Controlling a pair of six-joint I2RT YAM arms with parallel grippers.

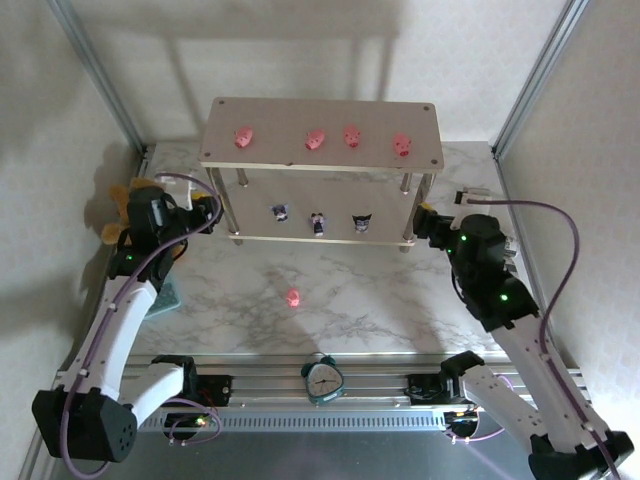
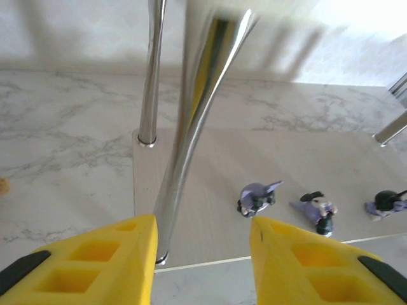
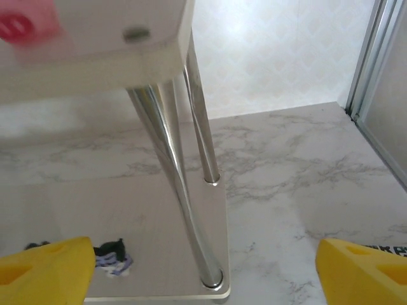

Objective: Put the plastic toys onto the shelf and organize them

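Pig (image 1: 293, 297) well apart from right gripper (image 1: 425, 216)

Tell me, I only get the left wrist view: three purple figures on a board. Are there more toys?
Observer: Yes, four pink pigs stand in a row on top of the shelf.
Operator: Any toy off the shelf?
Observer: One more pink pig lies on the table, in front of the shelf.
Operator: And the other arm?
Observer: The right pincer is open, near the shelf's right legs.
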